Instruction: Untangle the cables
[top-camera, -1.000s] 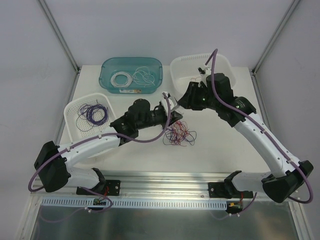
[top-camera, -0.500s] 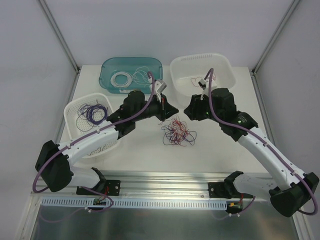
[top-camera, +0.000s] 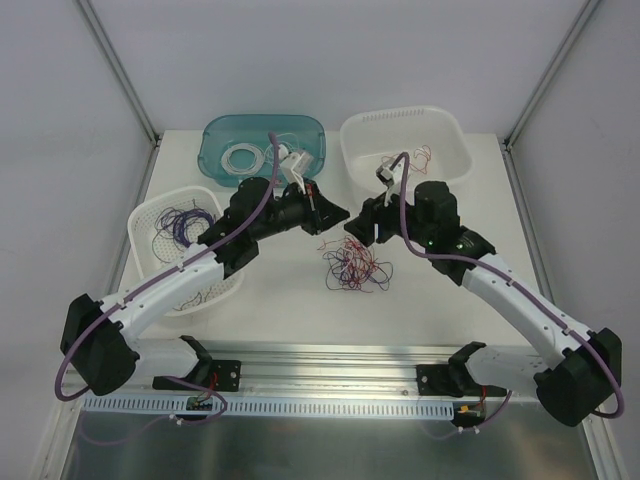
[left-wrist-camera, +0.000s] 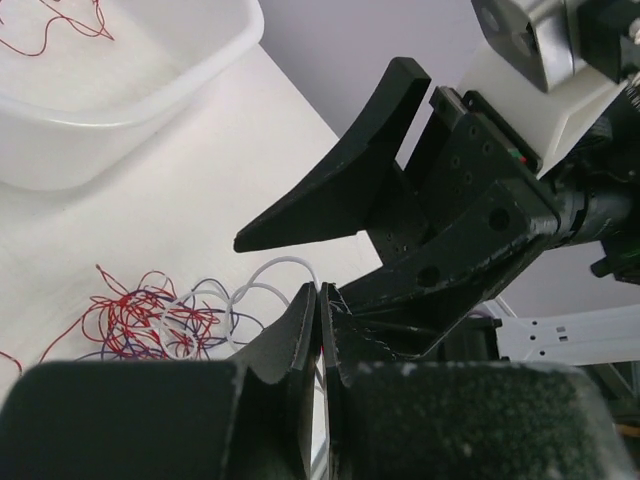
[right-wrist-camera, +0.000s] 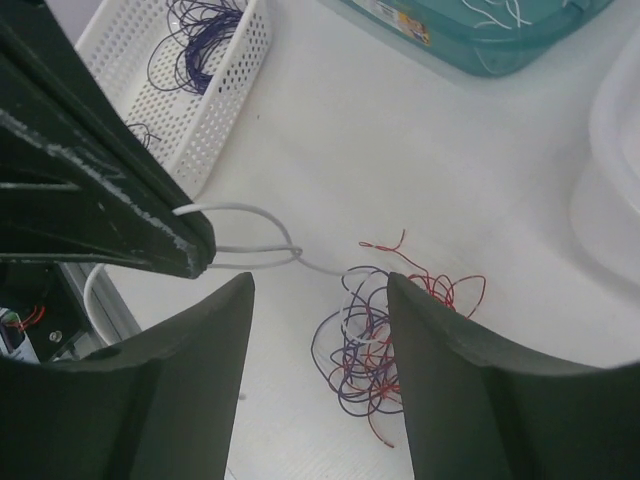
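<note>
Right arm has dropped toward centre frame, right gripper (top-camera: 362, 228) spread wide above the cables (top-camera: 357, 268); left gripper (left-wrist-camera: 318, 300) pinches a white wire (right-wrist-camera: 250, 250). Teal bin (top-camera: 215, 160) label unreadable.

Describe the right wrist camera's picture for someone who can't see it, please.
The left gripper, shut, pinches a white wire loop that trails to a clump of red, purple and white cables on the table. The dark fingers of the right gripper stand open in the foreground. A white basket holding purple wire and a teal bin lie beyond.
</note>
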